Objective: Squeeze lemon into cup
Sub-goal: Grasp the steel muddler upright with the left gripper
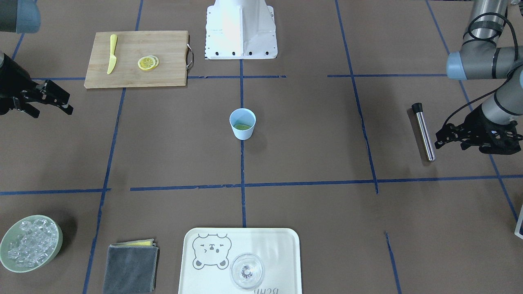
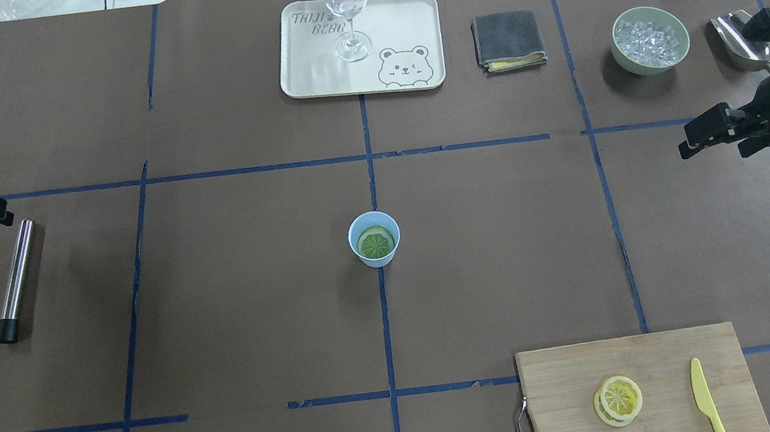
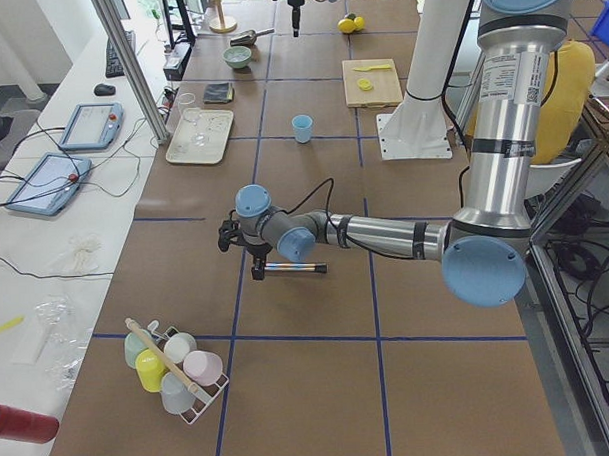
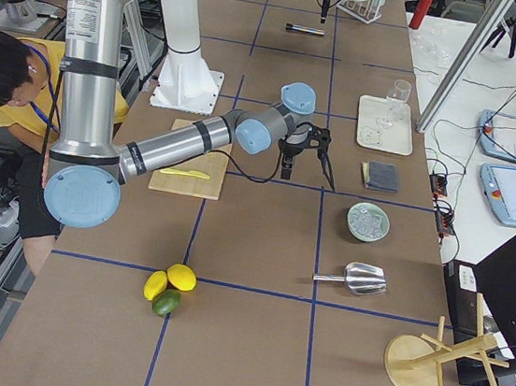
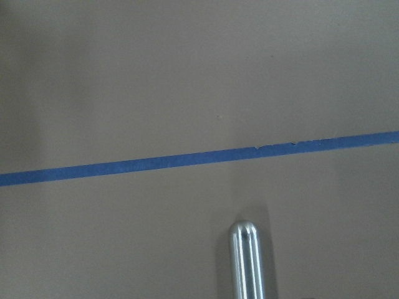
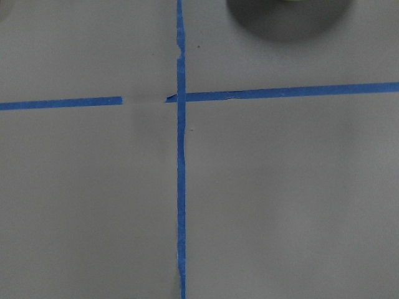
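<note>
The lemon slices (image 1: 148, 63) lie stacked on the wooden cutting board (image 1: 171, 57), near the robot on its right side; they also show in the overhead view (image 2: 618, 399). The light-blue cup (image 1: 242, 123) stands upright at the table's centre with a green citrus slice inside (image 2: 375, 243). My right gripper (image 1: 54, 113) is open and empty, above the table between the board and the ice bowl. My left gripper (image 1: 449, 146) is open and empty, just beside a steel tube. Both grippers are far from the cup and the lemon.
A steel tube with a black cap (image 1: 423, 132) lies by the left gripper. A yellow plastic knife (image 1: 112, 54) lies on the board. A bear tray (image 1: 286, 245) holds a clear glass (image 1: 246, 270). A green bowl of ice (image 1: 30, 243) and a grey cloth (image 1: 130, 267) sit at the far edge.
</note>
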### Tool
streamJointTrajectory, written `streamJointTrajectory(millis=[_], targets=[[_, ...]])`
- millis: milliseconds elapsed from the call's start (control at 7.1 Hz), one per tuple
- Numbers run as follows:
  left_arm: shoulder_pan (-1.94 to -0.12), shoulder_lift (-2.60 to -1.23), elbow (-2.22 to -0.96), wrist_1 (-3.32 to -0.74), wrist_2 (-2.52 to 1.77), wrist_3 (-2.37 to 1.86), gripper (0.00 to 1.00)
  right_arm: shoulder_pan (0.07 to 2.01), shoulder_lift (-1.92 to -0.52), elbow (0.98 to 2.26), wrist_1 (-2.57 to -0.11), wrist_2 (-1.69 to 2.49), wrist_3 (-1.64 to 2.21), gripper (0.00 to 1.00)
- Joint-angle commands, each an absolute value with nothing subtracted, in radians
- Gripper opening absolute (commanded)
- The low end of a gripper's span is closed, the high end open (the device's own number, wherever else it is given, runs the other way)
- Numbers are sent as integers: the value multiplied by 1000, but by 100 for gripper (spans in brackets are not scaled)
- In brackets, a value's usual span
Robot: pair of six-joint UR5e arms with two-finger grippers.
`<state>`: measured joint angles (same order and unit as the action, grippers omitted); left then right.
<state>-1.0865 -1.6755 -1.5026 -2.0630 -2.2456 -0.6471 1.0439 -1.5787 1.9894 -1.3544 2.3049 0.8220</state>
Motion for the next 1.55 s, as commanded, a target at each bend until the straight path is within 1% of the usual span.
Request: streamJointTrajectory(millis=[0, 282, 423, 564, 705, 845, 1127, 1268, 1409], targets=[[-1005, -1701, -1462, -2063, -2238, -701, 86, 1046, -1592, 1991, -1353, 2307, 816, 100], [-989, -1690, -1463, -2063, -2234, -696, 78, 1046, -1592, 1990, -1353, 2307, 816, 100], [-977, -1689, -1465, -2063, -2209, -692, 70, 1045, -1592, 1988, -1354, 2307, 818, 100], [-977, -1687, -1466, -2063, -2198, -689, 41, 1045, -1594, 1990, -1355, 2307, 818, 100], [-976, -1687, -1462, -2063, -2197, -689, 17, 1045, -1594, 1990, -1355, 2307, 818, 100], [-976, -1686, -1469, -2056, -2175, -689, 0, 1045, -1594, 1990, -1355, 2310, 818, 100], [-980, -1686, -1508, -2032, -2174, -628, 0, 1045, -1594, 1988, -1355, 2312, 819, 100], [-985, -1660, -1602, -2034, -2171, -602, 0, 1045, -1594, 1990, -1355, 2319, 819, 100], [-980, -1640, -1723, -2030, -2172, -591, 0, 1061, -1592, 1990, -1355, 2335, 818, 100]])
